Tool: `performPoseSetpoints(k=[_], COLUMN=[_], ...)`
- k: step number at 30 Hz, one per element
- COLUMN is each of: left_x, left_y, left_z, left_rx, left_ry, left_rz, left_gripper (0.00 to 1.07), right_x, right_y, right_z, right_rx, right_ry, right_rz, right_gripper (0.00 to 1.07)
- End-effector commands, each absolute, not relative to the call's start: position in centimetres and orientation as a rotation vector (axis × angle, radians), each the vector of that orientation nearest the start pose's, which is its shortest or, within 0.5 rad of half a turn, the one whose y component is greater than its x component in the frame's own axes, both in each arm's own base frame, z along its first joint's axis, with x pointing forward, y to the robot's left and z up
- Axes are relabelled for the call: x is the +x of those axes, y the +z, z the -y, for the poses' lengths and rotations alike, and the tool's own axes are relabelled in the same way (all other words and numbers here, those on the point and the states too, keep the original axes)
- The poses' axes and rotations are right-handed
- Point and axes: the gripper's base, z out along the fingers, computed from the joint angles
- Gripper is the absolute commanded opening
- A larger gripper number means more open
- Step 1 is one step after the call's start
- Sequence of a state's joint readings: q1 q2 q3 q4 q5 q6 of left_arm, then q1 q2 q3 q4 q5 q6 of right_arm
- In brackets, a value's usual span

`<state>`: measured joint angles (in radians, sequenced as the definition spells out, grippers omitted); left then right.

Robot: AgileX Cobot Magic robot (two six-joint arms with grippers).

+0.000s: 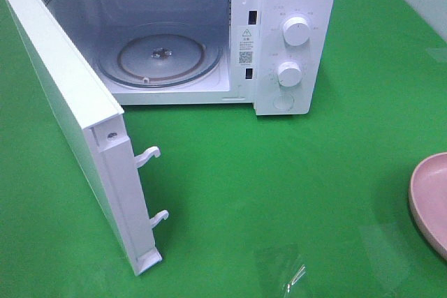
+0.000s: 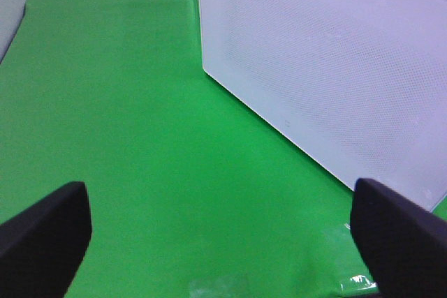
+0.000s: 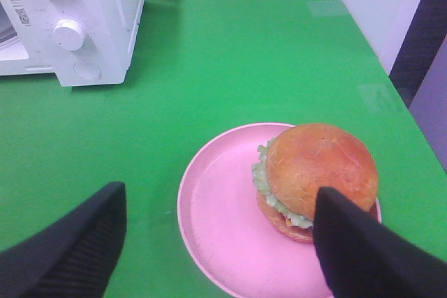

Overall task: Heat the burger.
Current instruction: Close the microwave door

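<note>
A: Where the microwave (image 1: 209, 33) shows any writing, it is a small white sticker (image 1: 246, 44) on the frame beside the cavity, with a warning triangle and a QR-type code. Print too small to read. Tiny marks ring the two white dials, upper knob (image 1: 297, 31) and lower knob (image 1: 288, 73); also unreadable. No brand name legible.

B: Noted. Containers?

A: Microwave door (image 1: 77, 109) swung wide toward the left, two latch hooks (image 1: 148, 155) sticking out of its edge. Inside, a clear glass turntable (image 1: 162, 57) sits flat on the cavity floor, nothing on it.

B: And the burger?

A: The burger (image 3: 318, 176) sits on the pink plate (image 3: 223, 221), off toward one side of it: brown domed bun, green lettuce frilling out beneath. Plate rests on the green table cover (image 1: 279, 186), well apart from the microwave. High view catches only the plate's rim at the right border.

B: Fingers?

A: Right gripper (image 3: 220, 242) hangs over the plate, fingers (image 3: 70, 249) spread wide, gripping nothing; one fingertip overlaps the bun's edge in the wrist view, contact not determinable. Left gripper (image 2: 223, 232) also spread wide and empty, above bare green cover, facing the outer, dotted face of the door. Neither arm appears in the high view.

B: Anything else?

A: Scrap of clear film (image 1: 297, 277) on the cover near the front edge.
</note>
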<state>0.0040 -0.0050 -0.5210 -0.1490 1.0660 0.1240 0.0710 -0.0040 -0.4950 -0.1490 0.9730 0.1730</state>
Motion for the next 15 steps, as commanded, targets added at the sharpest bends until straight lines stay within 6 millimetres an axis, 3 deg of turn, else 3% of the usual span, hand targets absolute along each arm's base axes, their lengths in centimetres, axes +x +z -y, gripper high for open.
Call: performPoseSetpoints(k=[1,15], left_x=[-0.97,-0.97], left_y=[28.32,28.32], left_z=[1.2,1.2], left_rx=[0.122,0.122], left_ry=[-0.098,-0.098], left_rz=[-2.003,-2.003], left_gripper=[0.93,0.93], right_x=[-0.56,-0.56], right_y=[28.43,28.43], right_z=[1.14,1.14], right_rx=[0.092,0.092], right_ry=[-0.023,-0.023], right_rz=[-1.913,-1.913], right_gripper=[0.71,0.71])
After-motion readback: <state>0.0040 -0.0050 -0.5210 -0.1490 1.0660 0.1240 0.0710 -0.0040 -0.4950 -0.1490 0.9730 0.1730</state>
